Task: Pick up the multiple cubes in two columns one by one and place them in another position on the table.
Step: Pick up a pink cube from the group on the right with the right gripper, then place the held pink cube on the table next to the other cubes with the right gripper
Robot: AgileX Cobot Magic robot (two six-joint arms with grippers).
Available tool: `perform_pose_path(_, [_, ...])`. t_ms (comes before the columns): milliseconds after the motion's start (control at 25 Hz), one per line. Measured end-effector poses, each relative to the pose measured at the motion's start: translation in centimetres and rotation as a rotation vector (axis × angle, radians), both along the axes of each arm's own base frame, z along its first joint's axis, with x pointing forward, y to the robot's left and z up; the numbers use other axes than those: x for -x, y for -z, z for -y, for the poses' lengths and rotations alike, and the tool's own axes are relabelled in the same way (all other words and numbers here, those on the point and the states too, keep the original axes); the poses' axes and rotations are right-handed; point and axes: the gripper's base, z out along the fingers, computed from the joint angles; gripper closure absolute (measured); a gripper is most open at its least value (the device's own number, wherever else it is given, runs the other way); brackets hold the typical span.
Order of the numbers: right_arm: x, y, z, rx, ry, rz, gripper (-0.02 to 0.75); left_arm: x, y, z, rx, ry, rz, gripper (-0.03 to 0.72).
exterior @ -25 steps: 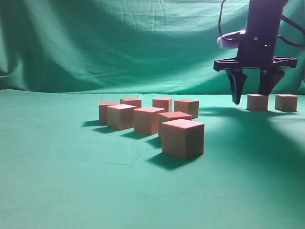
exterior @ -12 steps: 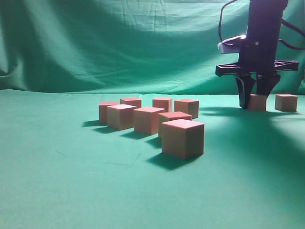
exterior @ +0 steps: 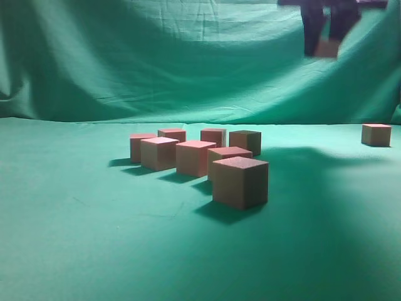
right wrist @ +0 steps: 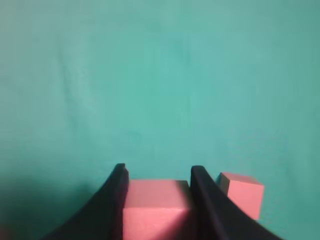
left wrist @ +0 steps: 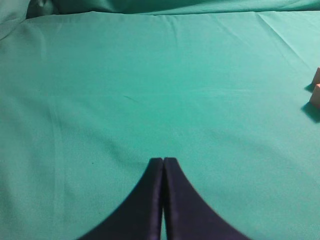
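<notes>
Several cubes (exterior: 196,157) stand in two columns on the green table (exterior: 94,238), the nearest one (exterior: 240,182) in front. One cube (exterior: 376,135) sits alone at the far right; it also shows in the right wrist view (right wrist: 242,194). My right gripper (exterior: 326,44) is high at the top right, shut on a cube (right wrist: 156,207) held well above the table. My left gripper (left wrist: 163,161) is shut and empty over bare cloth; it is out of the exterior view.
A draped green backdrop (exterior: 156,56) rises behind the table. Two cube edges (left wrist: 316,90) show at the right border of the left wrist view.
My right gripper came down around the left of the two far-right cubes, shut on it and lifted it high. Only one cube is left there.
</notes>
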Motion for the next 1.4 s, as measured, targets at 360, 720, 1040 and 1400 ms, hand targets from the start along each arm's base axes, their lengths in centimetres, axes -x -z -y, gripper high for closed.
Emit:
perform_pose_path(360, [9.9, -13.2, -4.8, -0.098, -0.202, 0.253, 0.492, 0.0, 0.0, 0.0, 0.0, 0.0, 0.0, 0.688])
perform_pose_path(720, [21.0, -9.5, -9.5, -0.027, -0.504, 0.057, 0.492, 0.0, 0.0, 0.0, 0.0, 0.0, 0.0, 0.688])
perform_pose_path(1040, [28.4, -0.8, -14.8, 0.146, -0.864, -0.164, 0.492, 0.0, 0.0, 0.0, 0.0, 0.0, 0.0, 0.688])
perform_pose_path(1400, [30.2, 5.9, -20.1, 0.294, -1.129, -0.185, 0.492, 0.0, 0.0, 0.0, 0.0, 0.0, 0.0, 0.688])
